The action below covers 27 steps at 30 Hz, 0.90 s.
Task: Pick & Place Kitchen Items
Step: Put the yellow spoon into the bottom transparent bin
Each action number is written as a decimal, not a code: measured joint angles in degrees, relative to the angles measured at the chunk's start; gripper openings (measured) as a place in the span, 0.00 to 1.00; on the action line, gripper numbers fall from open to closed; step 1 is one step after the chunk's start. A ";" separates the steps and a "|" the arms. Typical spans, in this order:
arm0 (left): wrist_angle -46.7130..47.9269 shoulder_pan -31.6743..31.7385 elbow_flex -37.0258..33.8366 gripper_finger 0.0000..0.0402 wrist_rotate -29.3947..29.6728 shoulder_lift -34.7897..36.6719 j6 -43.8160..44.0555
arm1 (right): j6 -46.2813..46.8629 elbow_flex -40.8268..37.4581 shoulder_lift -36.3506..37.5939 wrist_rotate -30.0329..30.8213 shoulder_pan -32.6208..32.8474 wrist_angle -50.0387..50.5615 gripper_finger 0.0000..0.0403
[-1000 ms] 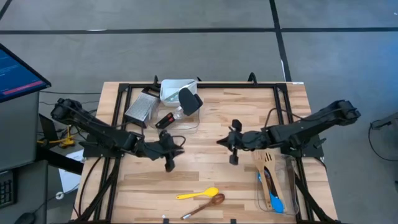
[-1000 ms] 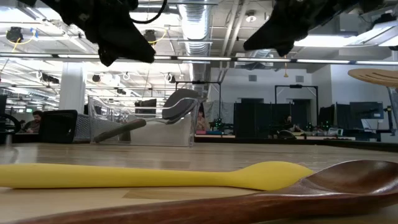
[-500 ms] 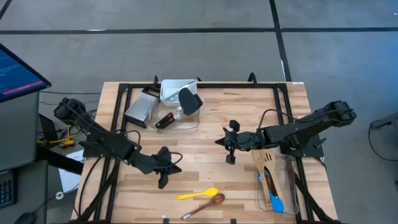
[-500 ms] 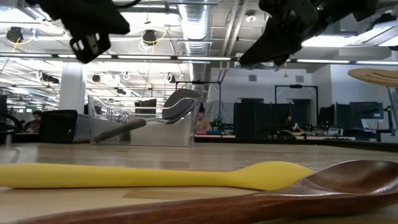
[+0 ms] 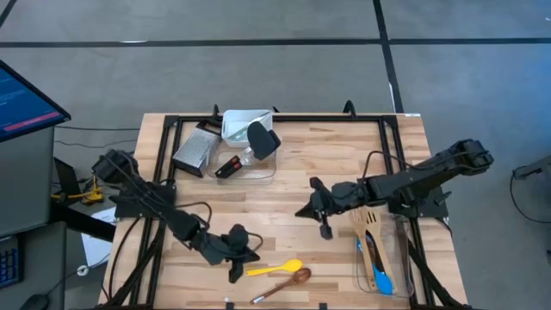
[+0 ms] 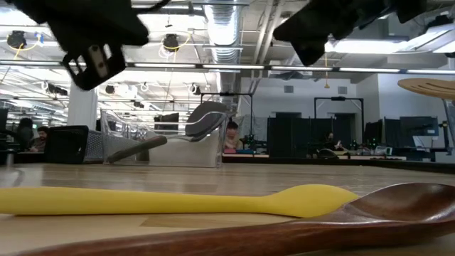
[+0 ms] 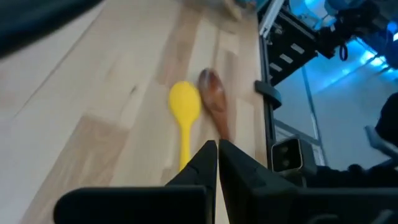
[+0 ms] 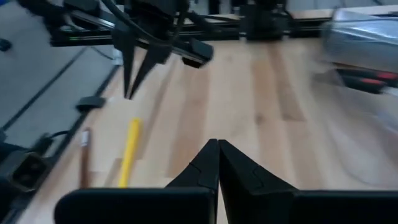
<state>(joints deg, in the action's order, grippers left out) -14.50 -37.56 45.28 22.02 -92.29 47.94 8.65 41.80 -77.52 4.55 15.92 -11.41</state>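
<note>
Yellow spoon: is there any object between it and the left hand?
Nothing visible. The left hand, shut, is just beside the handle end of the yellow spoon; only bare table lies between them. The wooden spoon is on the far side.

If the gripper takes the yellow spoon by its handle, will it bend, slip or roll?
The yellow spoon looks like smooth silicone, so it may flex a little and could slip between thin fingers. It lies flat and low on the table, so a pinch must come close to the wood. Its wide bowl probably stops it rolling. The wooden spoon beside it might be nudged.
</note>
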 joint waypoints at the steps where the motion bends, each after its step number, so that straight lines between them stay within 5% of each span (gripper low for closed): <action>1: -0.06 -0.45 1.59 0.00 0.94 -1.26 -1.68 | 0.35 0.00 0.00 -0.06 0.64 -0.03 0.00; 9: 0.50 -4.70 10.75 0.00 9.00 -6.73 -11.92 | 4.54 1.26 -0.02 5.24 7.41 2.84 0.00; 16: 0.79 -9.53 11.56 0.00 17.16 -6.78 -11.25 | 7.63 9.23 -0.95 12.98 15.21 14.71 0.00; 27: 0.79 -14.04 11.58 0.00 23.23 -6.78 -5.39 | 8.53 21.85 -14.00 13.10 18.17 20.01 0.00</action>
<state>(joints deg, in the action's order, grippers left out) -13.72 -51.60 56.86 45.25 -99.07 42.56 17.17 63.65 -91.51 17.65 34.09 8.60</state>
